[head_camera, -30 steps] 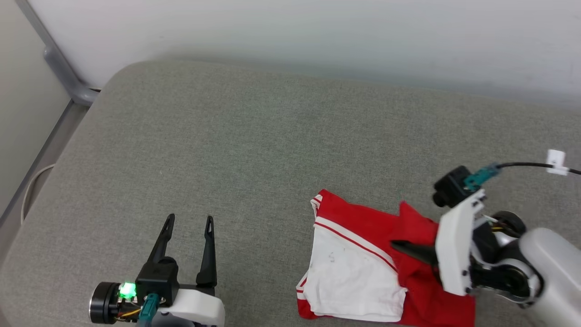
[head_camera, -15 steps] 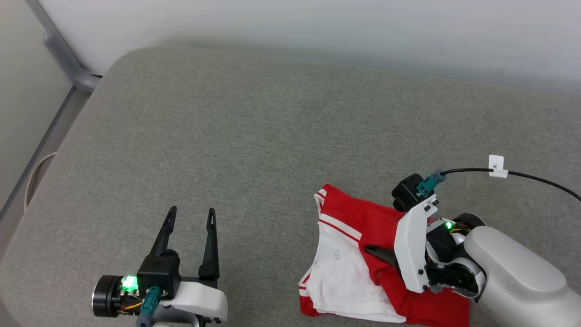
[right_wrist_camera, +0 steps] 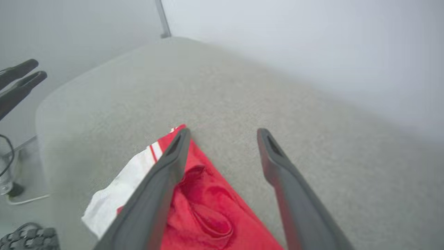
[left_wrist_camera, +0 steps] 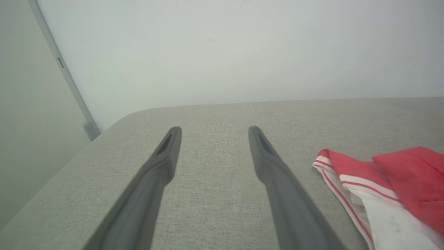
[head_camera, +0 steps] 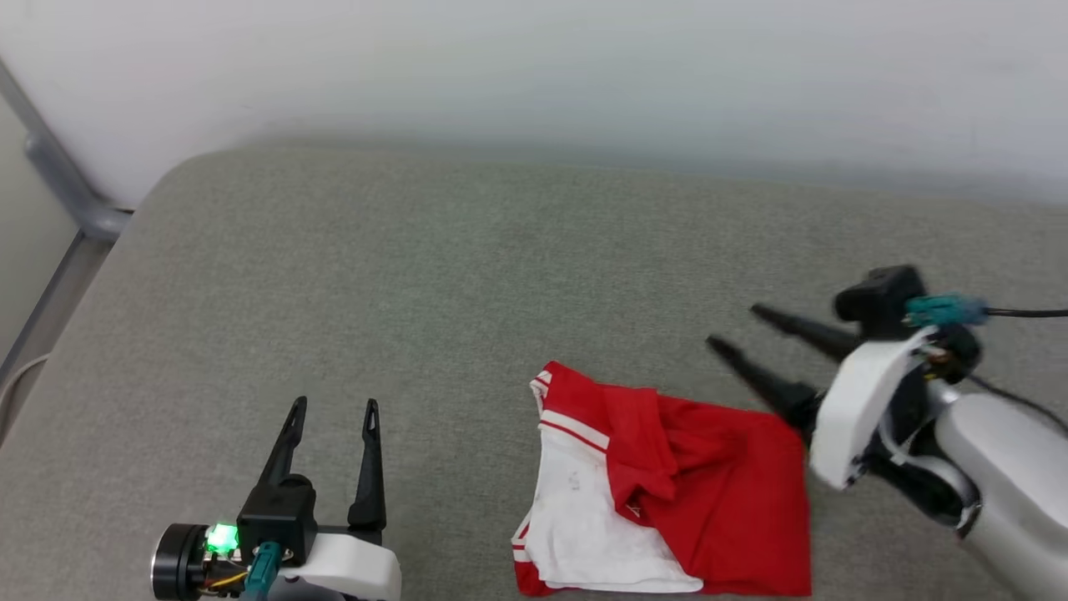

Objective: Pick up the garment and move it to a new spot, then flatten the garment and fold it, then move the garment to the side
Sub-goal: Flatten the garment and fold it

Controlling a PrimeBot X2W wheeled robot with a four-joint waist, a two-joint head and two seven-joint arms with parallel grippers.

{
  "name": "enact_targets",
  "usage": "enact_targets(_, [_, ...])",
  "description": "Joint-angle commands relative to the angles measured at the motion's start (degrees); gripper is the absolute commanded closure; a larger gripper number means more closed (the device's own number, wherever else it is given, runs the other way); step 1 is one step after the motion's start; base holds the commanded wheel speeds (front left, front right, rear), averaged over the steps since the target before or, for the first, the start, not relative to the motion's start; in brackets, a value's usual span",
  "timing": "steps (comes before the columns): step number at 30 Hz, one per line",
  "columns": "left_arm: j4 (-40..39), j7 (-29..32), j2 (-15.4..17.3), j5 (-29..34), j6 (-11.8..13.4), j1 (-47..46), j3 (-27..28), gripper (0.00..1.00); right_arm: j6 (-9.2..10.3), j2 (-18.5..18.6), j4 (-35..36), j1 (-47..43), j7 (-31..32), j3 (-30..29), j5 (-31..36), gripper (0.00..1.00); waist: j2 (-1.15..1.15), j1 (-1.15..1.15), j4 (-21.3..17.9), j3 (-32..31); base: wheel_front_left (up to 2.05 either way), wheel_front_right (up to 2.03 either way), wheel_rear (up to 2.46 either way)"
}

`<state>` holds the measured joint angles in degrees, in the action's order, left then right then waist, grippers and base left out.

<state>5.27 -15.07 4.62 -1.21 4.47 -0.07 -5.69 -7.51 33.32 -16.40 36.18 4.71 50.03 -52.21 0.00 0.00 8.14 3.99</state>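
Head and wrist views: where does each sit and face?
Head: above, looking down at the grey cushion; left gripper lower left, right gripper at right, both open.
Left wrist: low along its own fingers toward the wall; garment at right.
Right wrist: along its fingers across the cushion; garment lower left.
Shared: all three show the garment.

The shirt (left_wrist_camera: 381, 180) ran off the left wrist view's right and bottom edges. In the right wrist view it was blurred, partly behind the right gripper (right_wrist_camera: 223, 133), and cut off below. Marks (head_camera: 574, 479) on its white sleeve (head_camera: 584, 530) were too small to read.
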Motion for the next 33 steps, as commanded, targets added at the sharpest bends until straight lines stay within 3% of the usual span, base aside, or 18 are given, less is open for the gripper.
enact_targets(1, [-0.2, -0.1, 0.2, 0.3, 0.0, 1.1, 0.1, 0.0, 0.07, 0.6, -0.8, -1.2, -2.7, -1.7, 1.6, 0.0, 0.0, 0.0, -1.2, -0.9, 0.0, 0.0, 0.0])
enact_targets(6, [-1.2, -0.1, 0.5, 0.2, 0.0, 2.0, 0.5, 0.0, 0.05, -1.2, -4.3, -4.8, -14.6, -11.1, 9.2, 0.0, 0.0, 0.0, -3.5, -2.1, 0.0, 0.0, 0.0])
enact_targets(9, [-1.7, -0.1, 0.5, 0.2, 0.2, 2.2, 0.9, 0.0, 0.05, -3.8, -6.1, -7.6, -18.4, -17.9, 14.9, 0.0, 0.0, 0.0, -4.7, -2.6, 0.0, 0.0, 0.0])
enact_targets(14, [-2.4, -0.1, 0.5, 0.1, 0.6, 3.3, 1.3, 0.0, 0.05, -9.7, -4.2, -13.6, -19.9, -30.7, 23.9, 0.0, 0.0, 0.0, -6.3, -3.6, 0.0, 0.0, 0.0])
enact_targets(20, [-3.0, -0.1, 0.6, 0.0, 0.6, 4.0, 1.5, 0.0, 0.05, -17.2, 6.0, -22.8, -19.8, -43.9, 33.3, 0.0, 0.0, 0.0, -7.2, -4.2, 0.0, 0.0, 0.0])
enact_targets(25, [-3.3, -0.1, 0.5, -0.1, 0.7, 4.6, 1.5, 0.0, 0.05, -22.1, 11.7, -30.6, -19.9, -49.0, 37.7, 0.0, 0.0, 0.0, -7.1, -4.7, 0.0, 0.0, 0.0])
enact_targets(33, [-3.4, -0.1, 0.6, -0.1, 0.7, 5.9, 1.5, 0.0, 0.05, -26.4, 15.0, -39.3, -19.9, -51.2, 39.5, 0.0, 0.0, 0.0, -6.4, -5.4, 0.0, 0.0, 0.0])
